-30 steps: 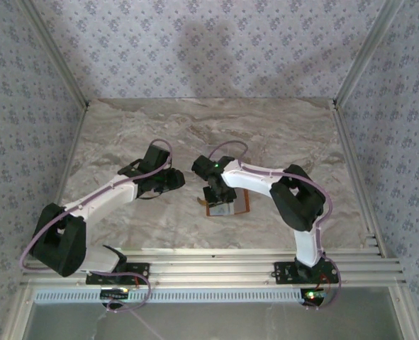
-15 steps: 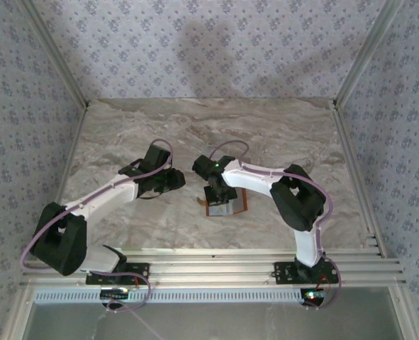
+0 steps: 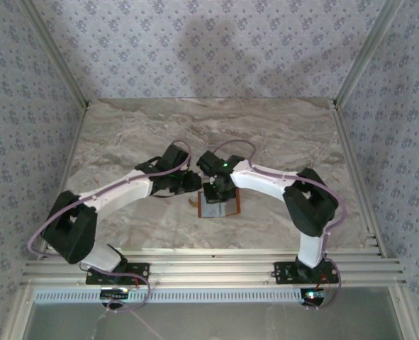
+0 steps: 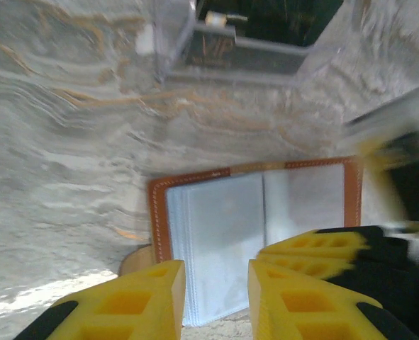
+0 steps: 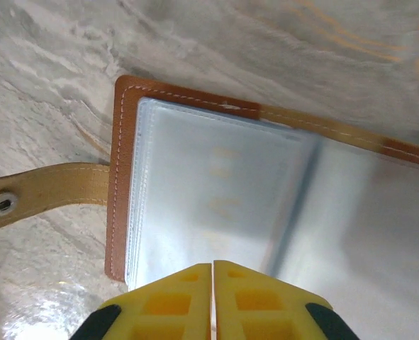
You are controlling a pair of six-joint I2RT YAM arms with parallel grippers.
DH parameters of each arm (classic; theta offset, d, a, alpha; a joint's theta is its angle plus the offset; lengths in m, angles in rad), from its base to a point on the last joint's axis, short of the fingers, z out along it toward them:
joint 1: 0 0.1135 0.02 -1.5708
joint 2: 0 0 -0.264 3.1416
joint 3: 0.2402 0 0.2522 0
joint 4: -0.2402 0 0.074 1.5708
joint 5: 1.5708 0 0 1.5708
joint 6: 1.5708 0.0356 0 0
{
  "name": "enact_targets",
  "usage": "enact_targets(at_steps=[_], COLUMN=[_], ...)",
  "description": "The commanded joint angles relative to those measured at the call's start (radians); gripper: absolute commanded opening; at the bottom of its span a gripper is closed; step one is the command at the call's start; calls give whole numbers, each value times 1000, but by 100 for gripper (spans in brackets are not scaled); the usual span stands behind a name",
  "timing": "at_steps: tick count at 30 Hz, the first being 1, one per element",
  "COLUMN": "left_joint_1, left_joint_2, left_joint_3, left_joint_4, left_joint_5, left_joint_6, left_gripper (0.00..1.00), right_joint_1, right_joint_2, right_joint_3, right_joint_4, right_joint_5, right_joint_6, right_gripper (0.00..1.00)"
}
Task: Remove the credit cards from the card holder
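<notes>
Since a second ago the left arm has swung in toward the middle, and the wallet [image 3: 219,210] has slid slightly left. The left pincer [image 4: 216,275] hangs over the wallet's edge, its yellow fingers [image 4: 147,301] slightly spread with nothing caught between them. The right pincer [image 5: 213,275] is pressed together at the rim of the clear sleeves [image 5: 209,184]; whether it nips one I cannot tell. The wallet lies open and flat, its strap [image 5: 53,191] out to the side, on the tabletop [image 3: 124,142], mid-width and nearer the near edge.
</notes>
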Motion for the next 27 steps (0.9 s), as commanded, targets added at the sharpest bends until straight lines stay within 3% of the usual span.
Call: enact_targets(at_steps=[1, 11, 22, 27], left_joint_1=[-25, -5, 24, 30], left_joint_2=[67, 173, 216, 244], left_joint_3=[38, 22, -33, -47], left_joint_4=[-30, 0, 99, 88], left_joint_5=[40, 76, 183, 176], left_joint_6=[-42, -51, -56, -64], left_gripper=[29, 16, 12, 8], right_joint_1=[-43, -86, -86, -84], right_joint_2=[-79, -85, -34, -4], right_joint_3=[-51, -126, -123, -122], right_joint_4=[33, 152, 221, 263], right_joint_5=[-43, -161, -246, -291], right_joint_6=[38, 74, 101, 121], right_gripper=[13, 18, 18, 19])
